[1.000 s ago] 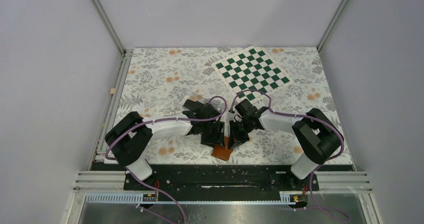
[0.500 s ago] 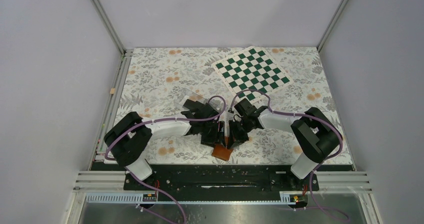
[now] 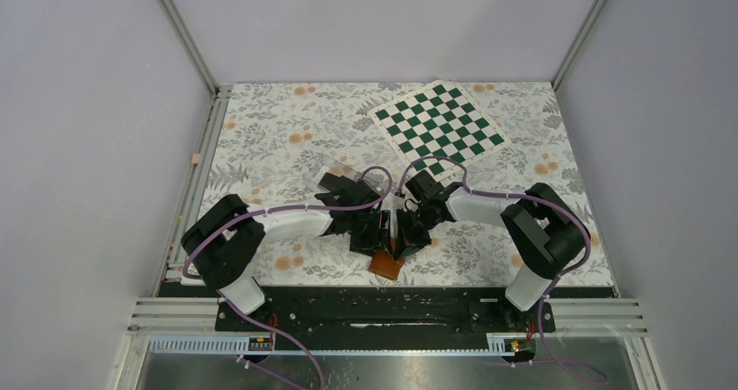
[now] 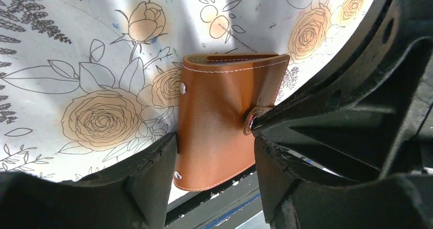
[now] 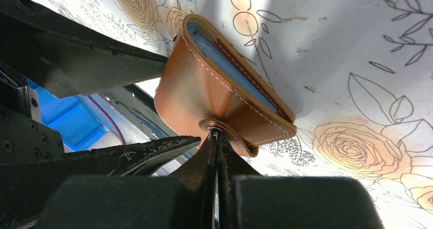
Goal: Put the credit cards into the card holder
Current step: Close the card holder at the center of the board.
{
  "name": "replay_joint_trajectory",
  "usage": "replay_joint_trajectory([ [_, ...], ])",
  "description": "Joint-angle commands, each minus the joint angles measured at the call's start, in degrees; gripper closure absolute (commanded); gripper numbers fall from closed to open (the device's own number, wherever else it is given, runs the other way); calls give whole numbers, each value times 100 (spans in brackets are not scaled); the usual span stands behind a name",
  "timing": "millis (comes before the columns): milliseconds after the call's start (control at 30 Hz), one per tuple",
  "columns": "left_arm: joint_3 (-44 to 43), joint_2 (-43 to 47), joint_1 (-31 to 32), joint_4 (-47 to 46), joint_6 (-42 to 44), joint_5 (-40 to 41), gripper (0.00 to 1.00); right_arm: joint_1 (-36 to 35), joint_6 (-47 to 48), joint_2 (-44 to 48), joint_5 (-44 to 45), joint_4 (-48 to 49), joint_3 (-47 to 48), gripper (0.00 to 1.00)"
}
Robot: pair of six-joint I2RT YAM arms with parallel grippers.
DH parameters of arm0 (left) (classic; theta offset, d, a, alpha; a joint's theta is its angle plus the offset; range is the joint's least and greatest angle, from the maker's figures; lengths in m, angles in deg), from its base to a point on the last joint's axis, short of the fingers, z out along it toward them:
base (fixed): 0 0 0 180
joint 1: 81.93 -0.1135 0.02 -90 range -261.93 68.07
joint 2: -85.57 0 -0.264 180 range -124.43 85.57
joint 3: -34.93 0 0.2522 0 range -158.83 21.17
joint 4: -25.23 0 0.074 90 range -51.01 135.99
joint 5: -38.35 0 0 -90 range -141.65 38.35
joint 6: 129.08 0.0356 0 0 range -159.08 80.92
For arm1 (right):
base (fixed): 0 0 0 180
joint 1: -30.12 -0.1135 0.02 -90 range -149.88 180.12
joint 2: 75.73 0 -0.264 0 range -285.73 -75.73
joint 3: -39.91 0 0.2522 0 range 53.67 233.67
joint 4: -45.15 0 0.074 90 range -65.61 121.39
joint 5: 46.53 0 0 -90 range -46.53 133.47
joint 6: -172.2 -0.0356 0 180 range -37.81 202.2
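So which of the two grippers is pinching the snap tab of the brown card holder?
The right gripper: it is shut on the snap tab. The left gripper instead clamps the card holder by its sides.

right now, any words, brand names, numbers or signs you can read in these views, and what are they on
No readable text in any view.
card holder: plain tan leather with pale stitching, no brand stamp on the faces that show.
table cover: line-drawn flowers only, no words.
checkerboard: green and white squares, no letters or numbers.
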Motion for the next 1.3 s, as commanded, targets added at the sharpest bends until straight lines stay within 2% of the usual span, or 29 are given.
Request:
replay_joint_trajectory([
  [0,-92,-303,62,-375,-156,38,44,-132,24,-296,264,73,68,100],
  [567,-592,-1276,453,105,-172,177,49,-142,-49,-634,807,-350,215,100],
  [1000,-495,-1174,481,195,-399,505,50,-387,-415,-1338,1908,-1046,380,100],
  [1133,-511,-1294,485,174,-431,455,50,-389,-409,-1725,1832,-1113,464,100],
  [1267,-495,-1341,490,119,-463,434,50,-401,-275,-1555,1558,-932,453,100],
])
